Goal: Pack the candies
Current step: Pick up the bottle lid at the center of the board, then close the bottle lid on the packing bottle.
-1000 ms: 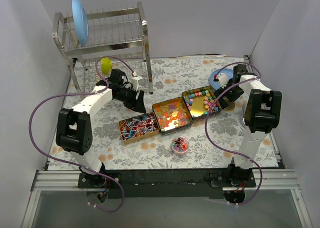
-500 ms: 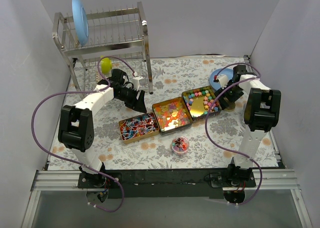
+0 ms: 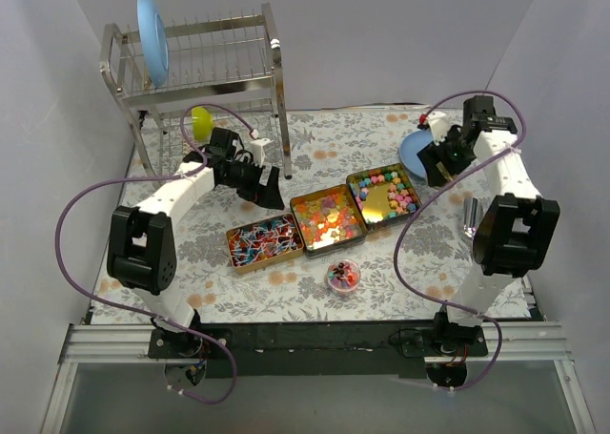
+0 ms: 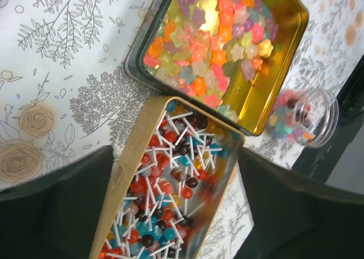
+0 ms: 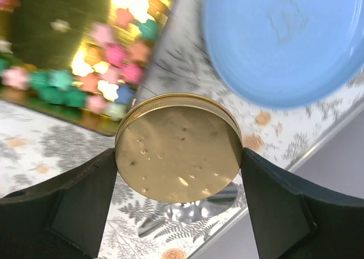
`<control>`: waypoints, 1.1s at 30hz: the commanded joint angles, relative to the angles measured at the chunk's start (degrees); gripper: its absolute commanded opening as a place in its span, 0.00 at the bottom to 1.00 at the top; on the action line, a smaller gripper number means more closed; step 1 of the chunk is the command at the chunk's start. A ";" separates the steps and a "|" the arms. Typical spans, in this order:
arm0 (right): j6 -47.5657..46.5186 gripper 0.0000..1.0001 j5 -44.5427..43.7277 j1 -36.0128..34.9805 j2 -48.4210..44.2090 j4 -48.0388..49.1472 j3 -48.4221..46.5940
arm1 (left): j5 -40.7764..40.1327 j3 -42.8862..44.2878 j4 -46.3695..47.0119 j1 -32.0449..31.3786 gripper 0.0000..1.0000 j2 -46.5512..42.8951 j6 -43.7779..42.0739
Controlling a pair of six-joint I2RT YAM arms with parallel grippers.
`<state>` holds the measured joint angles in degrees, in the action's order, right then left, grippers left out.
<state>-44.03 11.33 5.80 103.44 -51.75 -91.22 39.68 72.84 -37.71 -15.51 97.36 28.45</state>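
While my right gripper [image 5: 179, 155] is clamped on the gold lid [image 5: 179, 168], both fingers against its rim, my left gripper [image 4: 175, 156] hangs spread wide with nothing held. Lollipop tin [image 4: 170, 196] sits right under the left gap. Candies [image 4: 210, 48]: star-shaped, mixed colours, in the gold tin [image 4: 273, 77] just past my left fingertips, more in a second tin [image 5: 57, 31] beyond the lid. Blue plate [image 5: 284, 42] next to that one. Small clear jar [image 4: 310, 114] near one left fingertip.

Pink, orange, yellow, green candies [image 4: 210, 48] in gold tin [image 4: 278, 65]; plain blue plate [image 5: 284, 42]; gold lid [image 5: 179, 153]; grey floral print, orange blooms, on worktop [image 3: 324, 148].
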 commanded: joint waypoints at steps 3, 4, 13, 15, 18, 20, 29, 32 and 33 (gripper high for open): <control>-3.69 0.76 8.88 -16.04 -11.92 -6.96 1.56 | 0.31 -4.70 3.87 -0.31 0.98 -11.65 4.07; -4.39 0.76 9.06 -18.35 -12.99 -7.23 2.44 | 0.13 -5.77 4.14 -0.31 0.98 -14.89 4.51; -11.60 0.77 6.43 -45.34 -21.26 -8.20 17.20 | -4.44 -21.67 6.43 1.70 0.98 -31.79 11.10; -12.22 0.77 5.19 -49.56 -22.05 -7.32 20.10 | -4.26 -23.26 6.60 2.32 0.98 -35.12 11.72; -12.66 0.77 3.87 -52.99 -21.88 -6.61 21.87 | -4.00 -25.11 7.04 4.25 0.98 -38.82 12.77; -12.83 0.77 3.26 -54.83 -21.61 -6.26 22.49 | -3.65 -25.64 7.04 6.36 0.98 -39.88 13.65; -12.22 0.77 1.33 -60.90 -18.63 -2.40 25.12 | -1.10 -26.26 8.45 10.85 0.98 -42.60 17.17; -12.13 0.77 0.36 -61.26 -17.05 -1.87 25.30 | -0.13 -26.34 8.71 11.64 0.98 -43.31 17.26; -12.04 0.77 0.01 -61.26 -16.26 -1.95 25.39 | -0.04 -26.34 8.88 11.90 0.98 -43.40 17.26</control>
<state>-55.72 13.02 -55.00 85.41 -55.37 -66.48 37.47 47.18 -30.11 -4.62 56.05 44.86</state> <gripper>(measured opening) 0.887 0.982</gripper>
